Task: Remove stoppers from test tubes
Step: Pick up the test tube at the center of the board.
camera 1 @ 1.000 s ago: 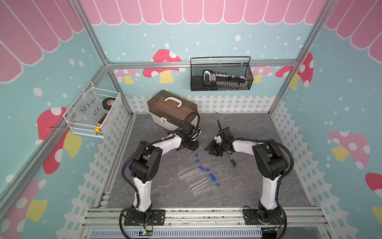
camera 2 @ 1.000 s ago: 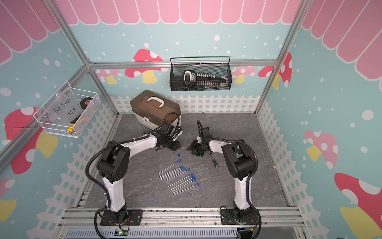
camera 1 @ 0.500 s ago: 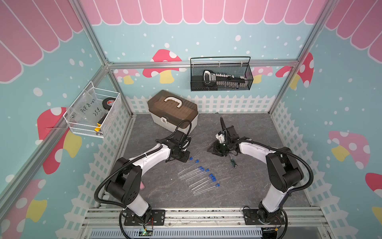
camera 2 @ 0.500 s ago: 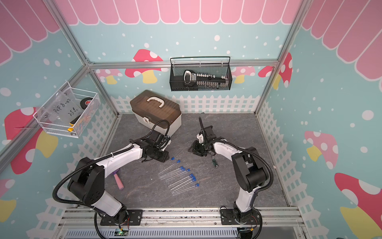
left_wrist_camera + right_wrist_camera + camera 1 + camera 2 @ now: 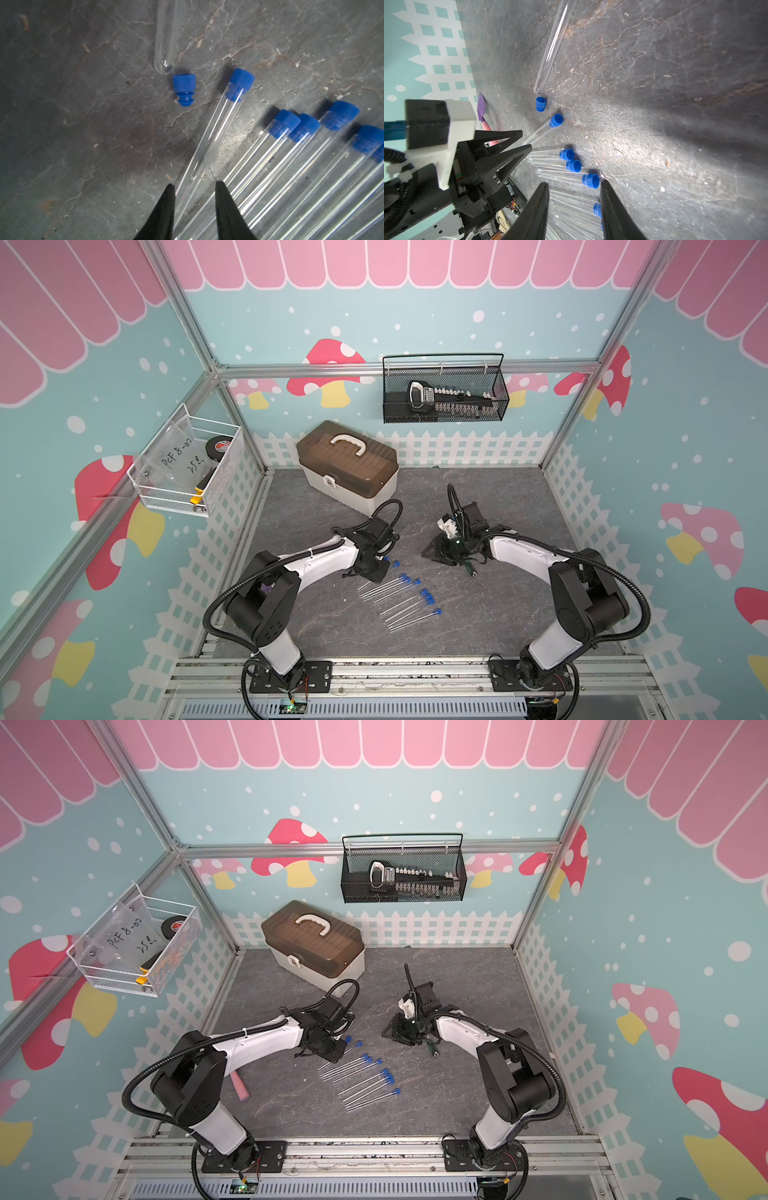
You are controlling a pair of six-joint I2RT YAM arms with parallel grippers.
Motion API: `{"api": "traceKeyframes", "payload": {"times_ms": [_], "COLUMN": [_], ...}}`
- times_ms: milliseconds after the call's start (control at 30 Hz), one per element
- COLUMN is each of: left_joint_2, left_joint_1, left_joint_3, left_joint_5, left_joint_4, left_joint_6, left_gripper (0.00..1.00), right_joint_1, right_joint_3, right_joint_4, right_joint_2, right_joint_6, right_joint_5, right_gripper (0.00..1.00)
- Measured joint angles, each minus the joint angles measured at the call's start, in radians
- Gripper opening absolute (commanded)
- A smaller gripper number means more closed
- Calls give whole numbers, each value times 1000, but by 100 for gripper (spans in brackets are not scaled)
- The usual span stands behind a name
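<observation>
The tool box (image 5: 347, 464) is sitting at the mat's (image 5: 478, 614) back edge, below a mesh basket (image 5: 444, 418) holding a socket set (image 5: 424, 396). In front of the box, on open mat, the left gripper (image 5: 193, 185) is straddling a capped test tube (image 5: 209, 133), jaws parted, perhaps not touching. The right gripper (image 5: 574, 182) is hovering open-jawed, empty. The other test tubes (image 5: 255, 158) are lying parallel, stoppers (image 5: 287, 120) toward the right, one loose stopper (image 5: 184, 89) nearest the box.

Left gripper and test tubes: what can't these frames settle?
- Left gripper grip: in the left wrist view its jaws flank a stoppered tube, contact unclear; in both top views, too small.
- Test tubes: count unsure; edges cut them in both wrist views, too thin in top views.
- Uncapped tube: mouth past both wrist views' edges.
</observation>
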Motion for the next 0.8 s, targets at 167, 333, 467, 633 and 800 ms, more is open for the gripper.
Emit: {"api": "traceKeyframes", "payload": {"times_ms": [167,333,467,633,800], "left_joint_2": [31,77,112,134,148], "left_joint_1": [-1,-2,-11,-26,-35], "left_joint_3": [1,32,53,83,101], "left_joint_5": [0,-5,-22,-50,-77], "left_joint_4": [9,7,6,-3,-9], "left_joint_6": [2,10,24,43,60], "left_gripper": [32,33,31,26,21], "right_joint_1": [0,0,0,0,0], "right_joint_3": [-9,-10,-12,-18,-29], "right_joint_4": [-3,-3,-3,-2,-2], "right_joint_2": [-1,-3,-15,-36,-48], "right_joint_6": [0,-1,-1,0,0], "right_joint_5": [1,1,1,3,5], "right_gripper": [42,42,42,42,42]}}
